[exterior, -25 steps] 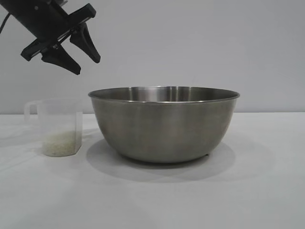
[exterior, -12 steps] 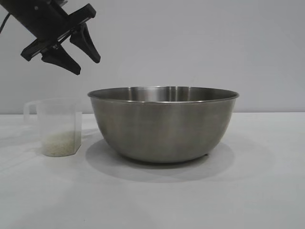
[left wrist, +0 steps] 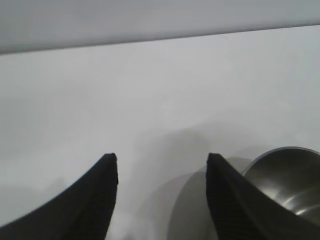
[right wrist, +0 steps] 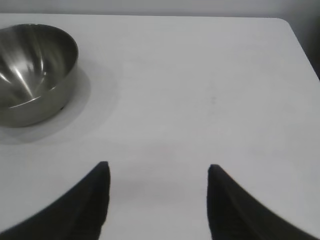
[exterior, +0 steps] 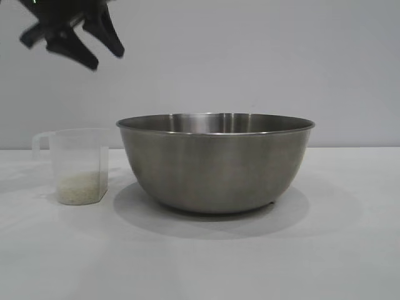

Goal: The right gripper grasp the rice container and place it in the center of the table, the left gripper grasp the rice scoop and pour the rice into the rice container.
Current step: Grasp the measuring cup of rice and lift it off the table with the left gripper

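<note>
My left fingers (exterior: 105,57) have risen higher above the cup (exterior: 75,166), spread wide and empty; my right fingers (right wrist: 158,169) hang open, bowl (exterior: 215,161) unmoved on the worktop (exterior: 350,250)

Large round brushed-grey stainless-steel bowl (exterior: 215,162), darker grey inside; small translucent clear plastic measuring cup (exterior: 76,165) with off-white rice grains (exterior: 79,188); plain white tabletop (exterior: 250,262); black left gripper (exterior: 94,53) and black right gripper (right wrist: 157,172), both plain, no pattern
</note>
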`<state>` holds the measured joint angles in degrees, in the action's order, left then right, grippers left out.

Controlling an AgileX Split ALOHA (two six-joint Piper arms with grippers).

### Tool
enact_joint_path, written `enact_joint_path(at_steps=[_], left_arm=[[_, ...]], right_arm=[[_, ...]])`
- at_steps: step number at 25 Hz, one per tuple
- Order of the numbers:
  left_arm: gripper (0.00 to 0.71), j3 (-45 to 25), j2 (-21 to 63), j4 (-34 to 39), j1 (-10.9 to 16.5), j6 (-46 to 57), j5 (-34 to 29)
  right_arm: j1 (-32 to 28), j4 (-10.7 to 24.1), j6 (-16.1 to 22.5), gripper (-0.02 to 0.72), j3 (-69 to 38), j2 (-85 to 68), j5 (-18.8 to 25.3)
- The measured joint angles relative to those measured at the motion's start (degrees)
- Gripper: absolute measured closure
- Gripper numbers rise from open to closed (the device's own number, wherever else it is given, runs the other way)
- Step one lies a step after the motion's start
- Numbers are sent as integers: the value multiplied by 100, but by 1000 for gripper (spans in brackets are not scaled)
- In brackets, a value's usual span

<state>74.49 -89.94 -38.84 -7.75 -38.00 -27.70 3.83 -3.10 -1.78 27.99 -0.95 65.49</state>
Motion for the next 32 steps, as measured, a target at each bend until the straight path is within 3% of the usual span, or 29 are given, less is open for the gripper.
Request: enact_joint_path(at_steps=[1, 6, 10, 15, 20, 26, 32], left_arm=[[362, -48, 197, 305, 0, 268, -127], [362, -308, 879, 1569, 0, 1571, -1049], [362, -908, 1301, 1811, 0, 2092, -1375], [362, -2003, 2078, 1845, 0, 2276, -1301], [362, -3265, 3098, 1708, 0, 2288, -493], [362, -4773, 4178, 1157, 0, 2288, 1025], [362, -5698, 4664, 1074, 0, 2252, 2114]], right_arm=[[0, 0, 0, 484, 0, 0, 0], [0, 0, 0, 488, 0, 0, 0], [0, 0, 0, 488, 0, 0, 0], [0, 0, 0, 488, 0, 0, 0], [0, 0, 0, 488, 0, 0, 0], [0, 0, 0, 488, 0, 0, 0], [0, 0, 0, 488, 0, 0, 0]])
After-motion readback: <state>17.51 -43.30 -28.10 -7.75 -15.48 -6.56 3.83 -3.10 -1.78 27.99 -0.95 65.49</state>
